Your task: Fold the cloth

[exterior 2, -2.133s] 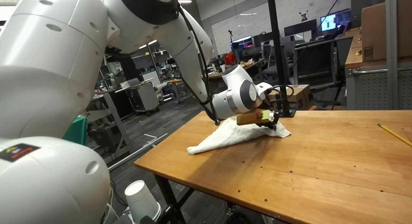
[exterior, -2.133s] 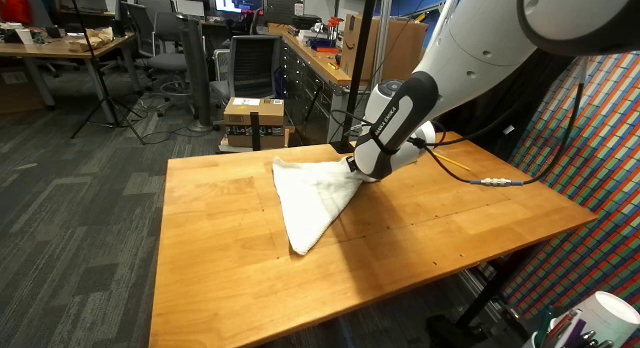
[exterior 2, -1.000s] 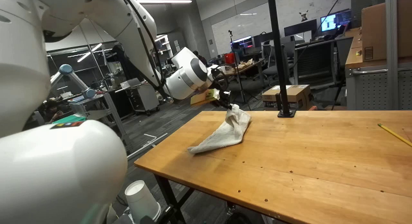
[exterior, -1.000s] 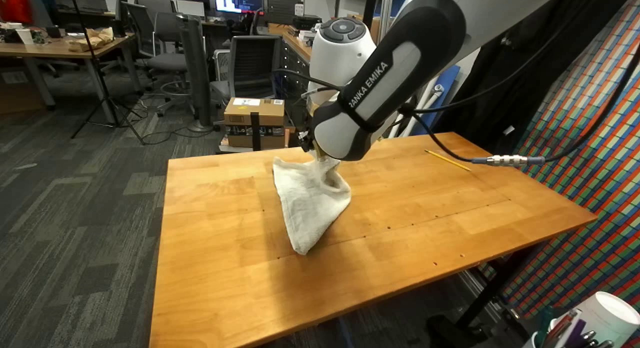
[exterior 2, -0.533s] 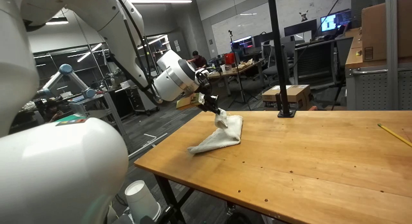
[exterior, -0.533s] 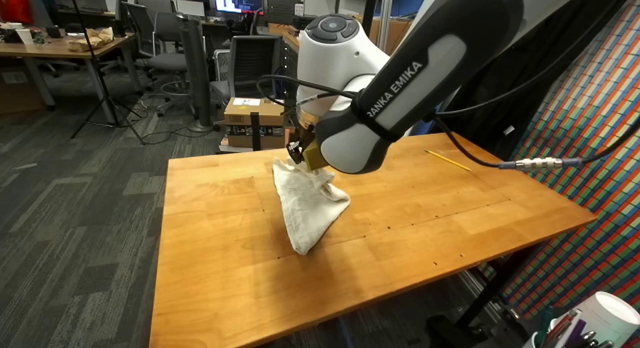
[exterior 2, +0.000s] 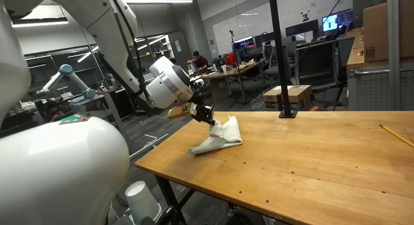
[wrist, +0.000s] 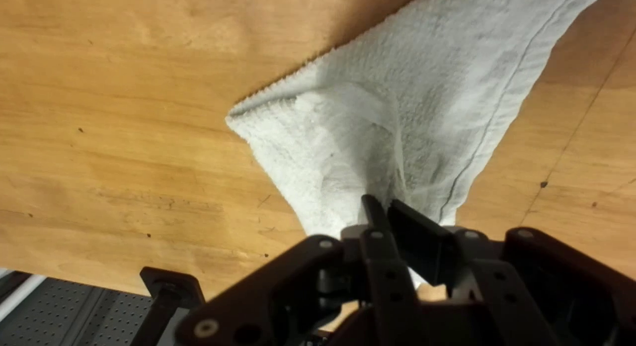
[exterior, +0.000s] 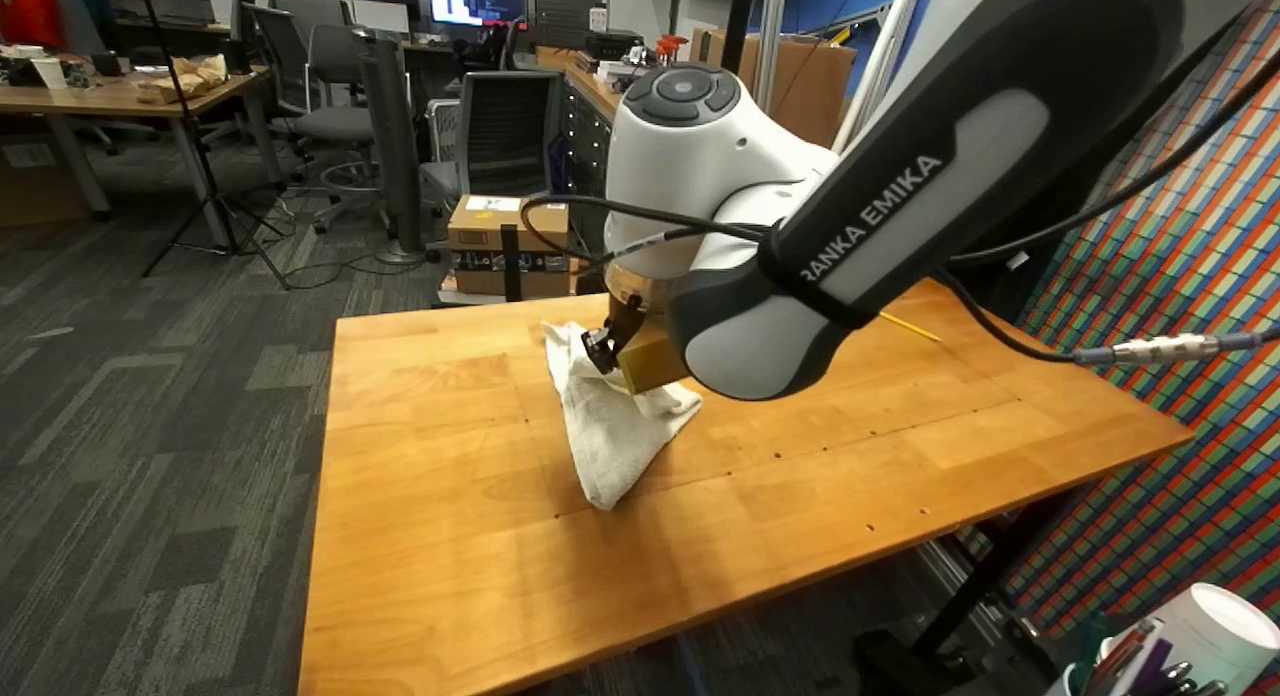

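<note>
My claw (wrist: pixel 381 202) pinches a raised flap (exterior 2: pixel 216 130) of the white terry cloth (wrist: pixel 427 107), the rest below and ahead of it on the wooden tabletop (wrist: pixel 149 162), long tail (wrist: pixel 502 38) off ahead-right in wrist view, so I should likely lay the flap down that way.

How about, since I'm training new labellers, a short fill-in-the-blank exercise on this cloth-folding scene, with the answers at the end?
The colour of the cloth is ____.
In the wrist view, the number of fingers with which the gripper pinches it is ____.
In both exterior views, lying on the wooden table, apart from the cloth, is a yellow ____.
In an exterior view, the post standing at the table's edge is coloured ____.
Missing words: white; two; pencil; black.
</note>
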Controlling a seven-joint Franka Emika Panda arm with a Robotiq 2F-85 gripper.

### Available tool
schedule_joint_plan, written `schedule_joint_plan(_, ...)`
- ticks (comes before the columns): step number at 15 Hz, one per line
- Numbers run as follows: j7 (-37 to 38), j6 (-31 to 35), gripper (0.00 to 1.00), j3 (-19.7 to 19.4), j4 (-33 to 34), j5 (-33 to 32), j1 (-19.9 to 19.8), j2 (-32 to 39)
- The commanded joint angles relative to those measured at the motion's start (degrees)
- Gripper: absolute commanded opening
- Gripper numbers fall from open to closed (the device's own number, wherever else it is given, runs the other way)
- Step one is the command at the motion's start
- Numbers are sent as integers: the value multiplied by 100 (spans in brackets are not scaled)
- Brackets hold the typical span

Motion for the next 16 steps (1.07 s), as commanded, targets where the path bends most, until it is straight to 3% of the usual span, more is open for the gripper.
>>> schedule_joint_plan(1, 437, -149, 7, -116, -492, -383, 499, -443)
schedule_joint_plan(10, 587, -549, 7, -53, -1196, -387, 1015, -741)
schedule_joint_plan(11, 630, -608, 33, -64, -1227, -402, 1055, -730)
schedule_joint_plan(12, 835, -772, 35, 554, -1216, -692, 431, -820)
schedule_joint_plan(16, 1119, -1145, 64, 1520, -1290, -1030, -457, -884)
